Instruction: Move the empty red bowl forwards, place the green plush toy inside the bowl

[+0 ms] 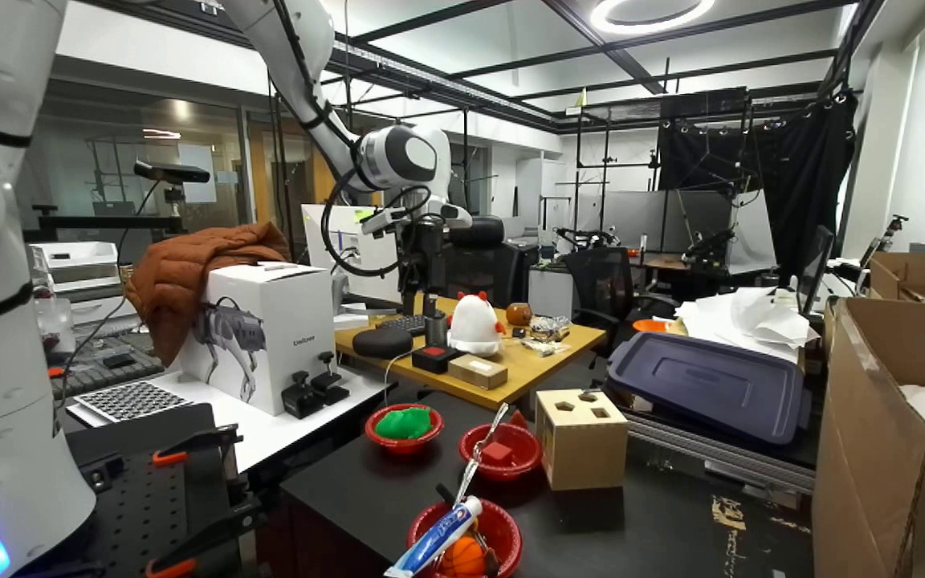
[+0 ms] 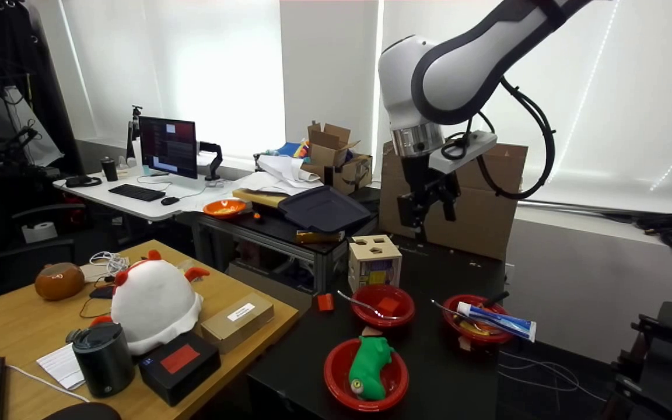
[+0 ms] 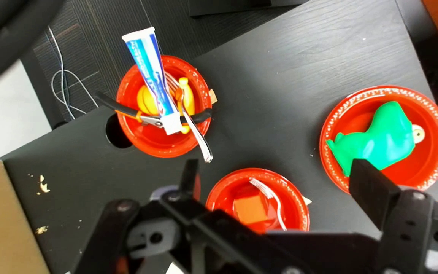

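The green plush toy (image 2: 369, 364) lies inside the red bowl (image 2: 397, 379) on the tabletop (image 2: 444, 373). The pincer (image 3: 276, 171) hangs higher, well apart from the toy, with jaws spread wide. In the wrist view, the toy appears just beyond one fingertip (image 3: 369, 182).

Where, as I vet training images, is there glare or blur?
The window shade glares white in an exterior view; the ring light is overexposed in an exterior view; in the wrist view, a dark top-left strip is blurred, the green toy shows glints.
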Robot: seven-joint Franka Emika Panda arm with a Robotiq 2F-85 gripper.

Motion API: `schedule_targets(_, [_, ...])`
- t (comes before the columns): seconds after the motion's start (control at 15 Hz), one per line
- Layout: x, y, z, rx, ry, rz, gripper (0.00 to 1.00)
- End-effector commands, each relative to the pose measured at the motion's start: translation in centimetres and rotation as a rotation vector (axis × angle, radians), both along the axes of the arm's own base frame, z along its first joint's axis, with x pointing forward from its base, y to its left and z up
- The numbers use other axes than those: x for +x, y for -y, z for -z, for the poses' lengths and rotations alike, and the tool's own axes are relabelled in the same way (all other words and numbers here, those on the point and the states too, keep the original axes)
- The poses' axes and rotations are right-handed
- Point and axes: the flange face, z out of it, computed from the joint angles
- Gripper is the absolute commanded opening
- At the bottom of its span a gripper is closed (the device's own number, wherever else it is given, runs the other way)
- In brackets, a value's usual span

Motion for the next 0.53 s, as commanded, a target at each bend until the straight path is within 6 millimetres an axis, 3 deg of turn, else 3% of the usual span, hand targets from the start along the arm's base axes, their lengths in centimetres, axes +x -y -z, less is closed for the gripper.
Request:
schedule_targets(0.0, [-1.3, 0.0, -4.0, 0.016, 0.017, -0.015, 1.00])
schedule_targets(0.27, [0.1, -0.9, -6.8, 0.033, 0.053, 0.005, 1.00])
schedule_targets(0.47, [2.7, -2.1, -8.5, 0.049, 0.114, 0.019, 1.00])
